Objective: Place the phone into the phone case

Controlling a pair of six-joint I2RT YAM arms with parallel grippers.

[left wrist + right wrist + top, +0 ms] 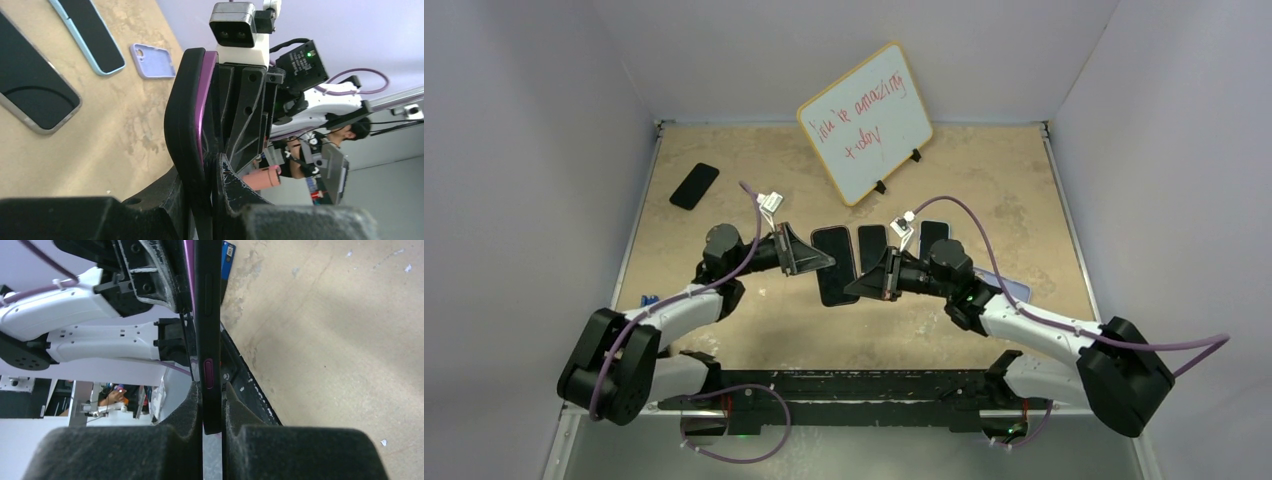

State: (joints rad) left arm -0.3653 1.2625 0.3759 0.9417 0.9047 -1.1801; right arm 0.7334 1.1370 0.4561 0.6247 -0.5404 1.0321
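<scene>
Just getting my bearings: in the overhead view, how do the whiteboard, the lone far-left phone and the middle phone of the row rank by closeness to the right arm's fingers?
From the right fingers, clamped on the cased phone:
1. Middle phone, just behind them.
2. Whiteboard, propped at the back centre.
3. Far-left phone, off by the left wall.

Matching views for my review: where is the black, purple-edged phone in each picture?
Top external: black, purple-edged phone mid-picture, flat side towards the camera.
Left wrist: the phone edge-on, centre.
Right wrist: the phone edge-on, upright, centre.
Shared landmark: beige tabletop, in all three.
</scene>
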